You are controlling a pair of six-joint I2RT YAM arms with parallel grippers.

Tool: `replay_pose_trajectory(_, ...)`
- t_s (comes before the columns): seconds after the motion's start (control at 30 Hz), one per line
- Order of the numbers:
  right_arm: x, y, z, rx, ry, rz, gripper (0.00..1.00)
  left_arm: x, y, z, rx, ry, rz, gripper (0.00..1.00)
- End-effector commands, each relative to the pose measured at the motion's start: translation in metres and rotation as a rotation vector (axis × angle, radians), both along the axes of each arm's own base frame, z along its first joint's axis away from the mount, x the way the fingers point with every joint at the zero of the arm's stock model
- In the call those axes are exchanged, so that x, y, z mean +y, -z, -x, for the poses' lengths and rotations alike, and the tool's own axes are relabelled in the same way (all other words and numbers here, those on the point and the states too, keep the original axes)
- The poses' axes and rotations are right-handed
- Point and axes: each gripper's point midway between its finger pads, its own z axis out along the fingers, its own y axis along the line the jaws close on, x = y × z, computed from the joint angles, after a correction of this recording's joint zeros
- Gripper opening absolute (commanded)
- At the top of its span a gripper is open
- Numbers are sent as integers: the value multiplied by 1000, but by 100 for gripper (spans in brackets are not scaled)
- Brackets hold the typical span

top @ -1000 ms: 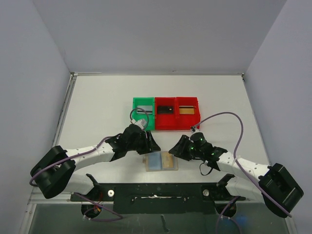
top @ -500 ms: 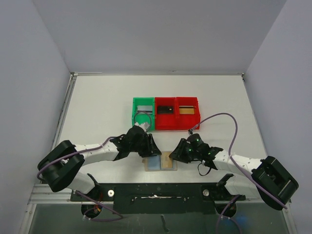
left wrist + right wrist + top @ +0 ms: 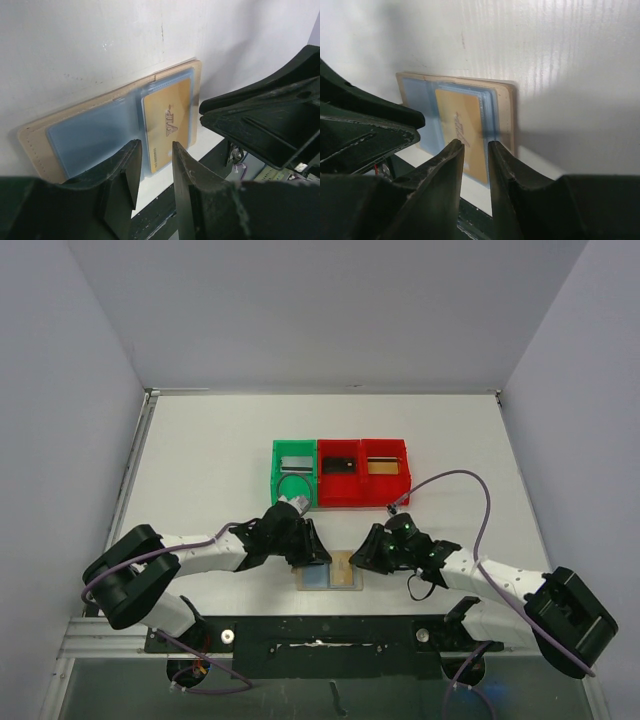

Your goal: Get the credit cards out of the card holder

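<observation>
The card holder (image 3: 318,578) lies open and flat near the table's front edge, tan outside with light-blue pockets (image 3: 90,137). A gold-orange credit card (image 3: 343,570) sits in its right pocket, and shows as the credit card (image 3: 169,122) and the credit card (image 3: 463,131) in the wrist views. My left gripper (image 3: 308,548) hovers over the holder's left half, jaws narrowly open, nothing between them (image 3: 156,152). Over the right half my right gripper (image 3: 364,552) stands the same way, a small gap at its tips (image 3: 475,146) above the gold card's edge.
Behind the holder stands a row of bins: a green bin (image 3: 293,485) with a silver-grey card (image 3: 295,464), a red bin (image 3: 340,485) with a black card (image 3: 340,465), and a second red bin (image 3: 385,485) with a gold card (image 3: 380,466). The two grippers are close together.
Both grippers came slightly lower over the open card holder. The jaws of each narrowed. The holder and its gold card have not moved.
</observation>
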Motion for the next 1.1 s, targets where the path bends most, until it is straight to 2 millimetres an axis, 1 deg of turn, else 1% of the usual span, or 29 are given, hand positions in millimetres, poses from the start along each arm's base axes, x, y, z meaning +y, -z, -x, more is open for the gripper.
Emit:
replay_pose_trajectory(0.0,15,-32,-13,-93,-34,-56,28,-9,-12,-5,-40,2,52,29)
replay_pose_trajectory(0.1,22,-33,-12,-97,-55,-83,28,-9,-12,-6,-41,-2,52,29)
replay_pose_trajectory(0.2,25,-24,-9,-73,-64,-91,28,-9,-11,-5,-37,0,50,29)
replay_pose_trajectory(0.37,21,-1,-1,2,-59,-44,25,-9,-8,-2,-23,6,49,29)
replay_pose_trajectory(0.47,15,7,2,28,-39,-15,23,-8,-4,1,-14,10,45,29)
replay_pose_trajectory(0.67,10,9,1,28,-18,5,23,-8,2,4,5,9,42,29)
replay_pose_trajectory(0.93,12,11,3,37,-25,2,22,-4,13,7,27,-14,32,27)
replay_pose_trajectory(1.07,13,12,2,40,-31,0,22,-7,16,8,37,-10,56,27)
